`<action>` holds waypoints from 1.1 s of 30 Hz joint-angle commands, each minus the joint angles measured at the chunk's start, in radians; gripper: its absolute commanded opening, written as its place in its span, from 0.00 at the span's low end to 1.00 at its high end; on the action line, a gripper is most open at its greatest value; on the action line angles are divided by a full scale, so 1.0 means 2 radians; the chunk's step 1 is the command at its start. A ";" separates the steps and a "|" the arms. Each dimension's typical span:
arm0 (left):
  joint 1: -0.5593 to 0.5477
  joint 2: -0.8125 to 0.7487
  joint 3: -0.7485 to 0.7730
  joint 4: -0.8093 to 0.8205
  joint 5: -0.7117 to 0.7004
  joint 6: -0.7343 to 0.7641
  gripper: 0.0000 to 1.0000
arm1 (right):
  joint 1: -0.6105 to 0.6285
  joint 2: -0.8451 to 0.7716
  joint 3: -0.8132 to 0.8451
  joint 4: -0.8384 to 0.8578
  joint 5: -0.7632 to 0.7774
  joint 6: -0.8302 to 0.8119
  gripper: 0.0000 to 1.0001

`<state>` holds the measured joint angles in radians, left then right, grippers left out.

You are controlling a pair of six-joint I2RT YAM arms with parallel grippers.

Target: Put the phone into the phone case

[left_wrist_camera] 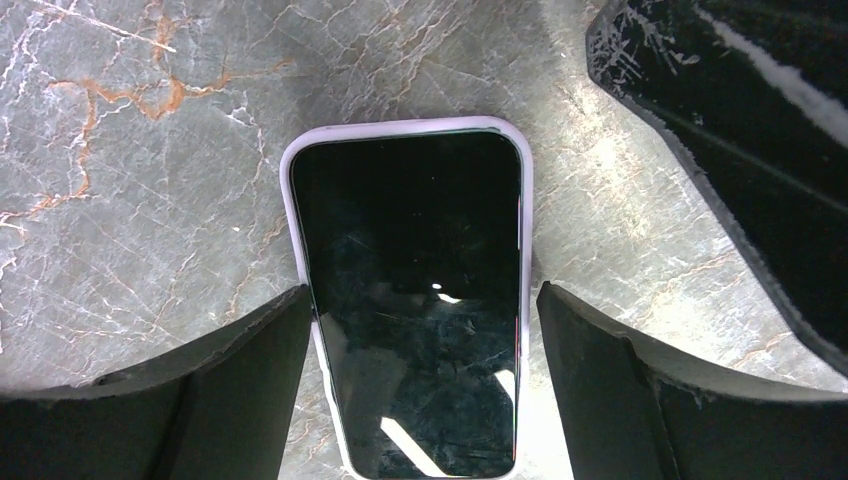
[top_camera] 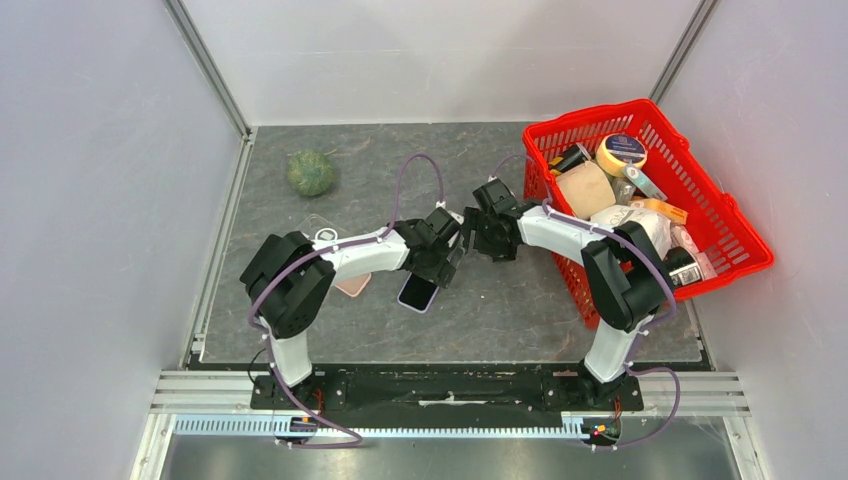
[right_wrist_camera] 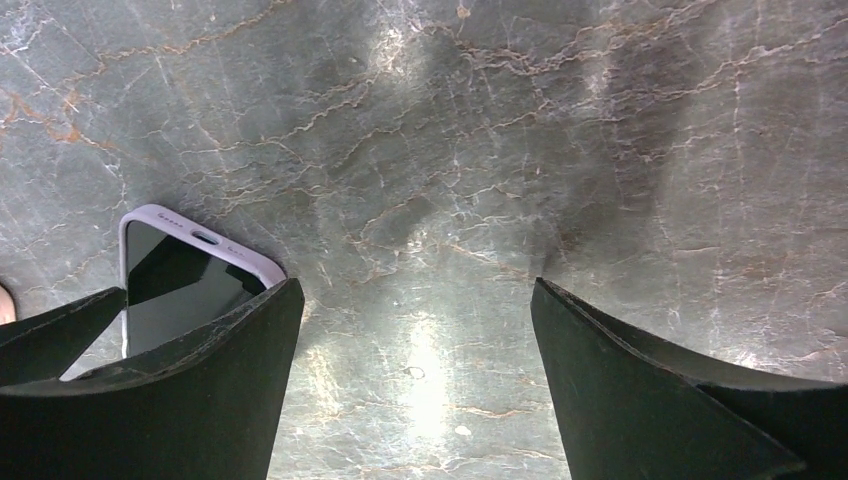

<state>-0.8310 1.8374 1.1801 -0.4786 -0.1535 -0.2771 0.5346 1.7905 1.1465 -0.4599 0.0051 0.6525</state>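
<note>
On the grey marbled worktop (top_camera: 480, 320), near its centre, the phone (left_wrist_camera: 410, 300) lies screen up outside the phone case, its own lilac rim framing every edge that shows, so the fitting is still to be done. The left tool (left_wrist_camera: 422, 292) stands open astride it, gripping nothing. The right tool (right_wrist_camera: 415, 290), at the phone's 2 o'clock, gapes empty over stone.

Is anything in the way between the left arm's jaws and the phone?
Nothing visible. The phone lies screen-up on the table, right between the open left jaws, with nothing lying over it. Its own lavender frame rims it.
</note>
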 commanded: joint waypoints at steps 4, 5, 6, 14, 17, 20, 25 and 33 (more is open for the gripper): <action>0.004 0.030 -0.007 0.025 -0.043 0.006 0.89 | -0.001 -0.039 0.001 0.017 -0.036 0.023 0.93; 0.006 0.028 -0.010 0.028 -0.042 0.006 0.89 | -0.001 -0.039 0.001 0.017 -0.036 0.023 0.92; 0.007 0.026 -0.013 0.032 -0.035 0.006 0.90 | -0.001 -0.039 0.000 0.019 -0.037 0.023 0.93; 0.012 0.019 -0.027 0.047 -0.025 -0.007 0.76 | -0.003 -0.042 -0.004 0.022 -0.035 0.024 0.93; 0.015 0.006 -0.031 0.052 -0.034 -0.013 0.57 | -0.003 -0.043 -0.003 0.022 -0.034 0.023 0.92; 0.020 -0.002 -0.029 0.051 -0.056 -0.023 0.35 | -0.004 -0.045 -0.004 0.022 -0.033 0.022 0.92; 0.034 -0.011 -0.025 0.055 -0.091 -0.046 0.23 | -0.005 -0.053 -0.007 0.020 -0.026 0.022 0.92; 0.094 0.031 0.057 0.051 -0.130 -0.087 0.21 | -0.007 -0.090 -0.016 0.004 -0.012 0.021 0.92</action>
<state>-0.7132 1.8469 1.1683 -0.4225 -0.2977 -0.3847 0.5331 1.6878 1.1255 -0.4507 -0.0242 0.6624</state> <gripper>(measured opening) 0.771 0.920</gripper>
